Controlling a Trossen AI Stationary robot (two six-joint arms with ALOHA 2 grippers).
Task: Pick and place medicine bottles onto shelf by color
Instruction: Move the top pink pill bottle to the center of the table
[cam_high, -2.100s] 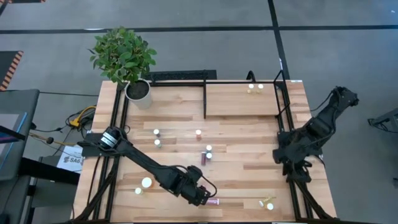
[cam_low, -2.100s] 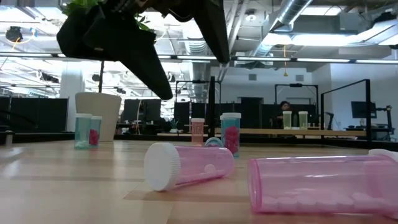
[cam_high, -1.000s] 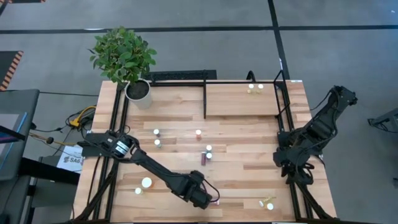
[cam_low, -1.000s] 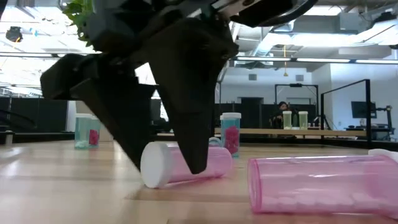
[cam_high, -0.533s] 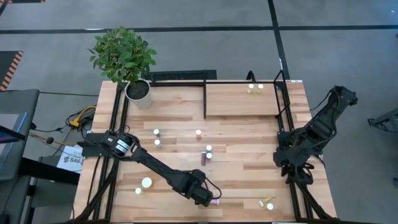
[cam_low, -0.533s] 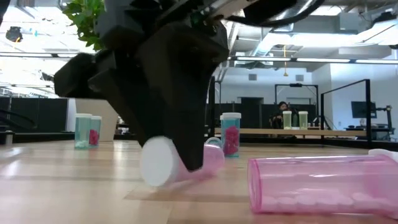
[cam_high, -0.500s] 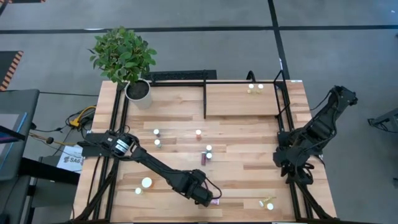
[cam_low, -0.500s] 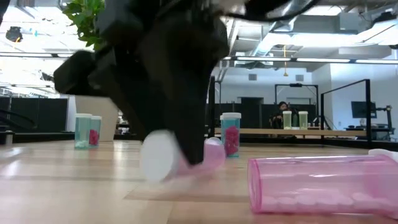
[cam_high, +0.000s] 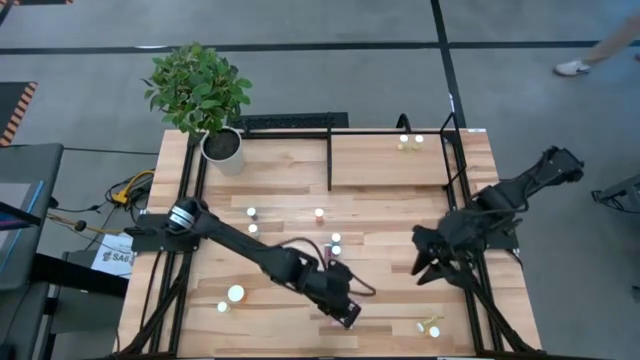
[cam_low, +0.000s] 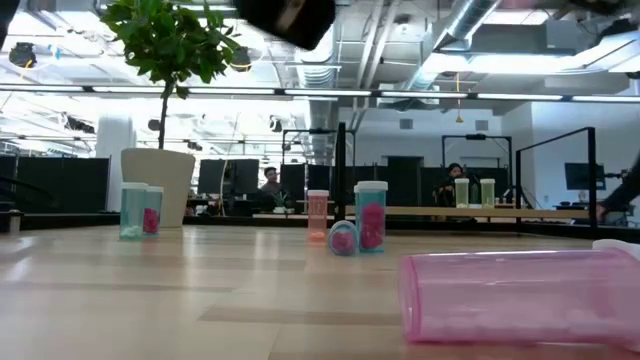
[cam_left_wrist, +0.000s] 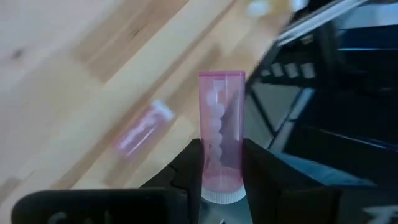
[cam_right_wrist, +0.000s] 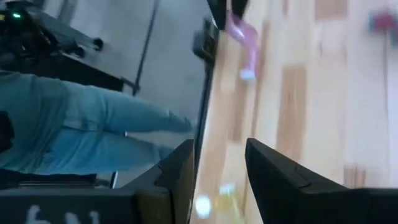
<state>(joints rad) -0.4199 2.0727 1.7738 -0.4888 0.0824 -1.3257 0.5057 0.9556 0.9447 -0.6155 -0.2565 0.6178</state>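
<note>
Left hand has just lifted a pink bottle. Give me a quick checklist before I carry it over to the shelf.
1. Grip: left hand is shut on the pink bottle, cap end between the fingers. Ok.
2. Bottle clear of the table: the low view shows none under the arm. Ok.
3. Cap seated: white cap sits low between the fingers, partly hidden. Cannot tell.
4. Right hand out of the path: it reaches in over the table's right side, below the shelf. Not ok.
5. Shelf landing room: two bottles stand a little right of its middle; the rest is bare. Ok.
6. People: a person stands beside the table. Not ok.
</note>
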